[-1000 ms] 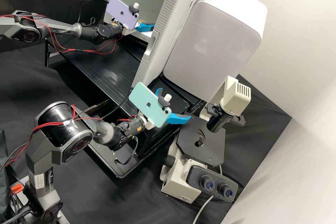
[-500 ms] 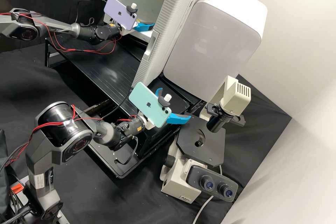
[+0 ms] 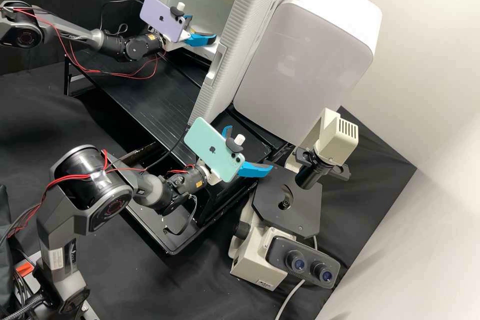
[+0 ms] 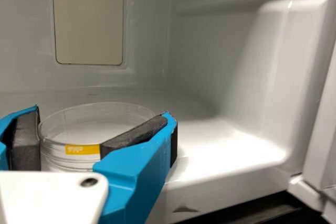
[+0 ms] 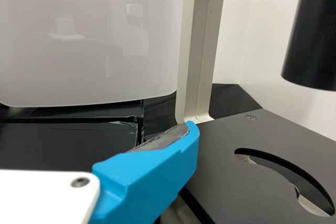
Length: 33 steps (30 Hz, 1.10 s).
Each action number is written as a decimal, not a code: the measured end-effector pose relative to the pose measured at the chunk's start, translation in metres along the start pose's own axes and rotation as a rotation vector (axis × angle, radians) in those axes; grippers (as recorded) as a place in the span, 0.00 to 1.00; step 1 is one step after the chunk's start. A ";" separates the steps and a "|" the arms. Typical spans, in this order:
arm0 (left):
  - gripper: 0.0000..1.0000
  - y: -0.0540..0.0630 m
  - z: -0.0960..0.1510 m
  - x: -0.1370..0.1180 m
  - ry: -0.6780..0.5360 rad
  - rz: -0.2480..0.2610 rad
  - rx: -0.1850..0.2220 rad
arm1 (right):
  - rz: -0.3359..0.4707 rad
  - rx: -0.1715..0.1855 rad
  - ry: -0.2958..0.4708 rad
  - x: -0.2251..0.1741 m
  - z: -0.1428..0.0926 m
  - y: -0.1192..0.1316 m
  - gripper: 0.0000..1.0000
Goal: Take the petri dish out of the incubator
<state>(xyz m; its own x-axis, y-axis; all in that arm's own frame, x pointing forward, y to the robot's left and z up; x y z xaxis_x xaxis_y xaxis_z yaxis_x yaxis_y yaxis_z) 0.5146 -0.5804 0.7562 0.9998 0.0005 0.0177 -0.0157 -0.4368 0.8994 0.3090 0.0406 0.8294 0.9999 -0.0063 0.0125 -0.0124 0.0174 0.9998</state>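
A plain white wall (image 3: 430,60) rises on the right, with a soft shadow falling across its lower part. Black cloth (image 3: 150,280) spreads underneath everything and hangs as a backdrop at the far left. A black ribbed platform (image 3: 150,95) stands on the cloth.

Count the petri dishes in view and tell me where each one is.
1. The petri dish is between the fingers of the left gripper, low at the front of the incubator. Others may be hidden higher inside.
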 end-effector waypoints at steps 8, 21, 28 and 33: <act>0.00 0.003 0.001 -0.007 -0.022 -0.003 -0.028 | 0.000 0.000 0.000 0.000 0.000 0.000 1.00; 0.00 0.024 0.008 -0.022 -0.070 0.037 -0.005 | 0.000 0.000 0.000 0.000 0.000 0.000 1.00; 0.00 0.026 0.010 -0.027 -0.074 0.043 0.005 | 0.000 0.000 0.000 0.000 0.000 0.000 1.00; 0.00 0.014 0.008 -0.033 -0.070 0.003 0.023 | 0.000 0.000 0.000 0.000 0.000 0.000 1.00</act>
<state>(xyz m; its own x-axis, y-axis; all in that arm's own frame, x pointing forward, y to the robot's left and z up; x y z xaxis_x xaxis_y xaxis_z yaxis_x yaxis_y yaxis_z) 0.4817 -0.5938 0.7645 0.9979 -0.0637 -0.0113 -0.0191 -0.4568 0.8893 0.3090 0.0406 0.8294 0.9999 -0.0063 0.0125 -0.0124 0.0174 0.9998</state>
